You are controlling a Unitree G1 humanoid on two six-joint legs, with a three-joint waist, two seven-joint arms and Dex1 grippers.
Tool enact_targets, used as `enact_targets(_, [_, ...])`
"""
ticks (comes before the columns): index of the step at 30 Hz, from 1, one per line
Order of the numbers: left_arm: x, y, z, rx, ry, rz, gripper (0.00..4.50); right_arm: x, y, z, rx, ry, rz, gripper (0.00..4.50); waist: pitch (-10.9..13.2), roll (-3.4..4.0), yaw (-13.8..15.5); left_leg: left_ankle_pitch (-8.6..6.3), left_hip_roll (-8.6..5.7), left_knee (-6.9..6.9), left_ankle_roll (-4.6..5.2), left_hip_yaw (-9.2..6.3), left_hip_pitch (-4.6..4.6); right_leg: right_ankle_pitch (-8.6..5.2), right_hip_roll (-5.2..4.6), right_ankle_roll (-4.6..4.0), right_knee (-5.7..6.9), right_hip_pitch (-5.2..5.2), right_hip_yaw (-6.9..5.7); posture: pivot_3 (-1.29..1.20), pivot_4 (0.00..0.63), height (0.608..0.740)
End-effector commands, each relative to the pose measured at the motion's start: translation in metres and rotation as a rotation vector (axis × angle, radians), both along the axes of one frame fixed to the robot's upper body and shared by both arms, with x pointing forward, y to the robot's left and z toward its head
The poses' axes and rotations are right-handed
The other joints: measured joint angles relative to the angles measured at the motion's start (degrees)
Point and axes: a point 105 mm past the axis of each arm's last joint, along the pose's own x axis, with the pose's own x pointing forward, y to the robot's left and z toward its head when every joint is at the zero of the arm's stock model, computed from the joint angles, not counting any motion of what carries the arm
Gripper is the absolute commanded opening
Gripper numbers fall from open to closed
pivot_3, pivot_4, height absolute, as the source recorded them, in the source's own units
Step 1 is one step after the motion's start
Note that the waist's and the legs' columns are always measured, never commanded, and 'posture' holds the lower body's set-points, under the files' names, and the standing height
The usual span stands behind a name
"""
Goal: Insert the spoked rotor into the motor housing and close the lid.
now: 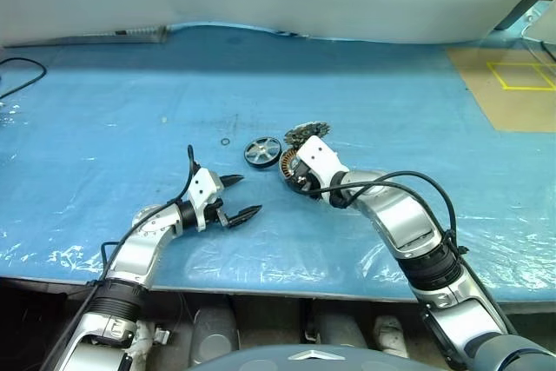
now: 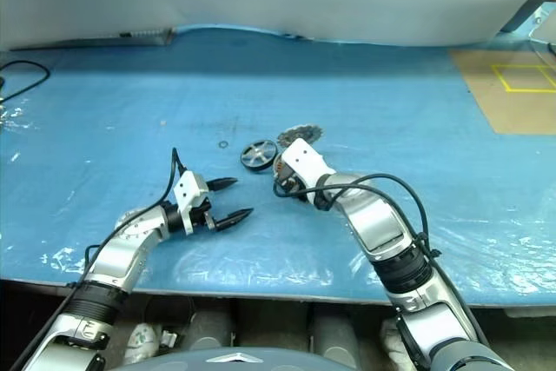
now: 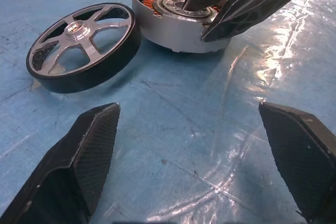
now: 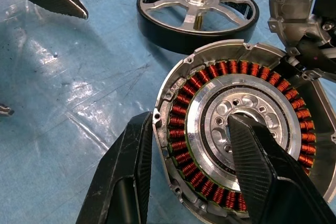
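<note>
Blue-covered tabletop (image 1: 104, 119) carries all parts, grouped at centre; motor housing (image 4: 236, 129) is straddled by the right tool (image 4: 194, 174), one finger outside the rim, one over the dark centre, jaws partly apart, firm grip not confirmed; lid (image 1: 307, 133) is seen just behind the housing, on the far side; spoked rotor (image 1: 262, 151) lies just left of the housing, ungrasped; left tool (image 1: 240, 198) hangs wide and empty, nearer and to the left. Risks judged: housing could be tipped or dragged into the rotor if the straddling fingers slip; windings could be scraped by the inner finger.
</note>
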Motion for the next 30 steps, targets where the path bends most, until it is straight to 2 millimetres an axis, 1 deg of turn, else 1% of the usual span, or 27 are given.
enact_targets(1, [0.000,-0.001,0.012,-0.008,-0.046,-0.011,4.50,-0.004,0.001,0.008,0.023,-0.012,0.029,3.18,0.0,0.02,0.2,0.00,-0.01,0.00,0.00,0.00,-0.03,0.00,0.00,0.00,0.00,-0.03,0.00,0.00,0.150,0.740])
enact_targets(4, [0.000,-0.002,0.012,-0.008,-0.045,-0.015,4.50,-0.001,-0.003,0.020,0.041,-0.042,0.011,4.29,0.0,0.03,0.4,0.00,-0.02,-0.01,0.00,0.00,-0.13,0.00,-0.01,0.00,-0.03,-0.10,0.00,0.00,0.150,0.740])
enact_targets(5, [0.001,-0.002,0.012,-0.008,-0.045,-0.016,4.50,0.000,-0.004,0.025,0.048,-0.049,0.008,4.48,0.0,0.03,0.4,0.00,-0.03,-0.01,0.00,0.00,-0.19,0.00,-0.01,0.00,-0.03,-0.14,0.00,0.00,0.150,0.740])
enact_targets(8, [0.001,-0.003,0.012,-0.008,-0.047,-0.020,4.50,0.000,-0.007,0.037,0.086,-0.060,0.012,4.48,0.0,0.04,0.4,0.00,-0.03,0.00,0.00,-0.01,-0.27,0.00,-0.01,0.01,-0.04,-0.22,-0.01,0.00,0.150,0.740])
enact_targets(11, [0.002,-0.003,0.013,-0.010,-0.050,-0.021,4.50,-0.008,-0.016,0.047,0.130,-0.068,0.045,4.48,0.0,0.05,0.4,0.00,-0.04,-0.01,0.00,-0.01,-0.30,0.00,-0.01,0.01,-0.04,-0.24,-0.01,0.00,0.150,0.740])
enact_targets(14, [0.004,-0.001,0.016,-0.012,-0.056,-0.011,4.50,-0.021,-0.027,0.053,0.175,-0.082,0.101,4.48,0.0,0.05,0.5,0.00,-0.03,-0.02,0.00,-0.02,-0.31,0.00,-0.01,0.01,-0.07,-0.23,-0.02,0.00,0.150,0.740])
enact_targets(16, [0.010,0.003,0.019,-0.022,-0.047,0.022,4.50,-0.026,-0.040,0.051,0.176,-0.115,0.112,4.48,0.0,0.05,0.8,0.00,-0.03,-0.03,0.00,-0.03,-0.34,0.00,-0.01,0.01,-0.11,-0.22,-0.04,0.00,0.150,0.740])
enact_targets(17, [0.014,0.006,0.020,-0.023,-0.040,0.045,4.50,-0.027,-0.048,0.046,0.186,-0.123,0.099,4.48,0.0,0.05,0.8,0.00,-0.03,-0.03,0.00,-0.03,-0.35,0.00,-0.01,0.01,-0.14,-0.22,-0.05,0.00,0.150,0.740])
enact_targets(20, [0.023,0.012,0.023,-0.024,-0.022,0.086,4.50,-0.025,-0.064,0.037,0.244,-0.154,0.044,4.48,0.0,0.05,0.7,0.00,-0.03,-0.01,0.01,-0.03,-0.35,0.01,-0.01,0.01,-0.14,-0.22,-0.05,0.00,0.150,0.740])
enact_targets(23, [0.036,0.022,0.031,-0.047,-0.007,0.133,4.50,-0.026,-0.077,0.020,0.271,-0.224,-0.032,4.48,0.0,0.05,0.6,0.00,-0.02,0.02,0.01,-0.03,-0.34,0.01,-0.01,0.02,-0.11,-0.21,-0.05,0.00,0.150,0.740])
enact_targets(26, [0.047,0.032,0.031,-0.047,0.041,0.177,4.50,-0.028,-0.080,0.014,0.344,-0.272,-0.067,4.48,0.0,0.05,0.3,0.00,-0.02,0.01,0.02,-0.03,-0.38,0.00,-0.01,0.01,-0.12,-0.25,-0.08,0.00,0.150,0.740])
enact_targets(30, [0.068,0.047,0.035,-0.038,0.026,0.244,4.50,-0.033,-0.075,0.005,0.378,-0.293,-0.057,4.48,0.0,0.05,0.4,0.01,-0.07,0.02,0.03,-0.07,-0.54,0.01,-0.02,0.01,-0.15,-0.35,-0.10,0.00,0.150,0.740])
